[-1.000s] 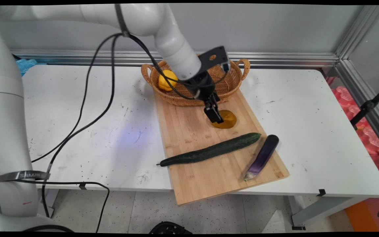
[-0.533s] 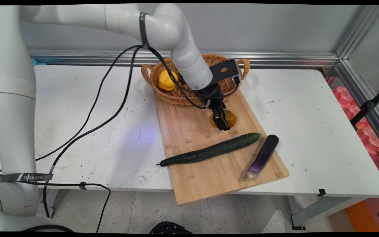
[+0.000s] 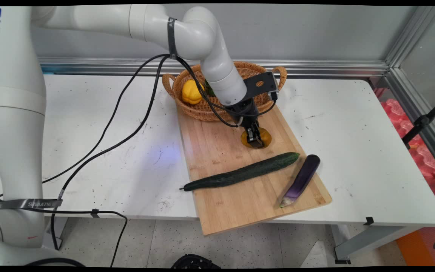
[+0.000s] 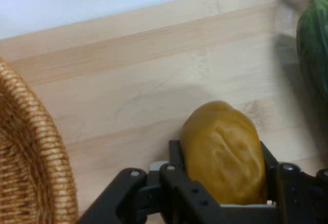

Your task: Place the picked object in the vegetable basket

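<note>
1. A white table [image 3: 353, 124] is seen below the gripper [image 3: 255, 142], with a grey wall [image 3: 296, 30] and a metal rail beyond it; a speckled floor lies past the table's near edge.
2. A wooden board [image 3: 221, 151] lies on the table directly under the gripper and overhangs the near edge.
3. The gripper is lowered onto the board, and its fingers [image 4: 177, 155] are closed against both sides of a rounded ochre lump [image 4: 224, 149], which is seen held between them in the hand view. In the main view the lump [image 3: 266, 136] rests on the board.
4. A wicker basket [image 3: 266, 99] stands just behind the gripper, at the board's far end. A yellow pepper [image 3: 191, 91] is held in its left part, and something green beside it is mostly hidden by the arm.
5. A cucumber [image 3: 242, 172] lies slantwise across the board nearer the camera than the gripper, close by but apart from the lump.
6. An eggplant [image 3: 302, 178] lies beyond the cucumber's right tip, near the board's right edge.
7. Black cables [image 3: 127, 124] hang from the arm to the left of the gripper.
</note>
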You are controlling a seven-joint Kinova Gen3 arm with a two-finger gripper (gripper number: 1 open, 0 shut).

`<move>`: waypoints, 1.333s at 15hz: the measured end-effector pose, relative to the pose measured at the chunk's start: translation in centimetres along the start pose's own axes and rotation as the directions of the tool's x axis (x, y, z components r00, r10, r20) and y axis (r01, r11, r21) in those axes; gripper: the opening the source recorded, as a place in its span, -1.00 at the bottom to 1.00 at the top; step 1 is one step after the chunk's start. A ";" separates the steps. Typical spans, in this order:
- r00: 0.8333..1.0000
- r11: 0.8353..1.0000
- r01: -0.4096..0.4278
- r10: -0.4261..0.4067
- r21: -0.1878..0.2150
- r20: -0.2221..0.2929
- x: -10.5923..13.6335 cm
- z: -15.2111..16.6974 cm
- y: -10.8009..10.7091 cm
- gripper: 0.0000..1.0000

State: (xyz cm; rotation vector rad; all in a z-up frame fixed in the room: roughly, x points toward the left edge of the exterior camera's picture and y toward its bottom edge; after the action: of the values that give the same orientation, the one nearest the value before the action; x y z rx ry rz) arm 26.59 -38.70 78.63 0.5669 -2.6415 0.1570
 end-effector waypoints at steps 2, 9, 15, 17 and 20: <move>1.000 1.000 -0.009 0.009 -0.003 -0.003 0.0 -0.7 0.1 -1.00; 0.999 1.000 -0.018 0.018 -0.004 -0.050 0.7 -6.6 0.5 -1.00; 0.993 0.998 0.057 -0.052 0.041 -0.108 0.5 -13.5 -0.4 -1.00; 0.988 0.993 0.097 -0.087 0.070 -0.125 0.2 -15.7 -1.4 -1.00; 0.979 0.981 0.153 -0.134 0.121 -0.151 -0.4 -18.2 -3.6 -1.00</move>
State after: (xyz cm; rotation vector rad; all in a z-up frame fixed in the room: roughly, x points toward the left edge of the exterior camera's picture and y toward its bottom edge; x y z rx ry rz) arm 35.49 -38.28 94.95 0.7593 -2.4541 0.3178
